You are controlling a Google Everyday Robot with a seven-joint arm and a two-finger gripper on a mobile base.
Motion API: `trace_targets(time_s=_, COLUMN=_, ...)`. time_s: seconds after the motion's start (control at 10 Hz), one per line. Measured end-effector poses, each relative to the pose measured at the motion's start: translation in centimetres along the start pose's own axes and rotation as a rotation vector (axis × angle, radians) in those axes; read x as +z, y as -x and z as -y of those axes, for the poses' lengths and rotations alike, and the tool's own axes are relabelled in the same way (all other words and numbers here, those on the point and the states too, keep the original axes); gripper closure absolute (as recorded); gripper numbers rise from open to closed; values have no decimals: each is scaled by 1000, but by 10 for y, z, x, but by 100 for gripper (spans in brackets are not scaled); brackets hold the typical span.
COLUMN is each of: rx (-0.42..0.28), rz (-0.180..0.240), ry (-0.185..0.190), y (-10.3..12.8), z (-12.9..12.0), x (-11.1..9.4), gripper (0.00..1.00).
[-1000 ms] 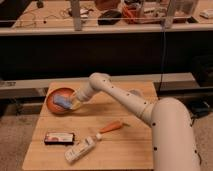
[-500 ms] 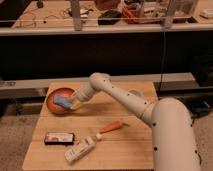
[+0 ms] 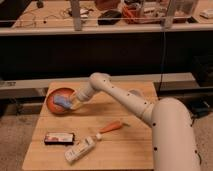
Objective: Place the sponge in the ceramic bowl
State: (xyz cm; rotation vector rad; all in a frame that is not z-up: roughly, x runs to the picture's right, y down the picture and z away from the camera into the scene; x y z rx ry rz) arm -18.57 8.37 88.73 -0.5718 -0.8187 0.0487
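Note:
A blue sponge (image 3: 62,102) lies inside the orange-brown ceramic bowl (image 3: 51,104) at the table's back left. My gripper (image 3: 75,103) is at the bowl's right rim, right beside the sponge, at the end of the white arm (image 3: 120,97) that reaches in from the right. Whether the gripper touches the sponge does not show.
On the wooden table (image 3: 125,145), a carrot (image 3: 112,127) lies near the middle. A white bottle (image 3: 80,149) lies on its side near the front edge, and a dark flat packet (image 3: 59,138) is to its left. A railing and a cluttered bench stand behind.

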Motion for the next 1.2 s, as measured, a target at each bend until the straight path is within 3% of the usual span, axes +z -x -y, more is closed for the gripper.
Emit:
trace_targets(time_s=0.3, rx=8, rz=-1, ry=-11, y=1, z=8, x=0, gripper=33)
trace_targets(time_s=0.5, rx=15, rz=6, ry=-18, y=0, z=17, x=-1, gripper=20)
trace_targets(time_s=1.2, rx=-1, rz=22, ry=-35, y=9, z=28, x=4, gripper=20)
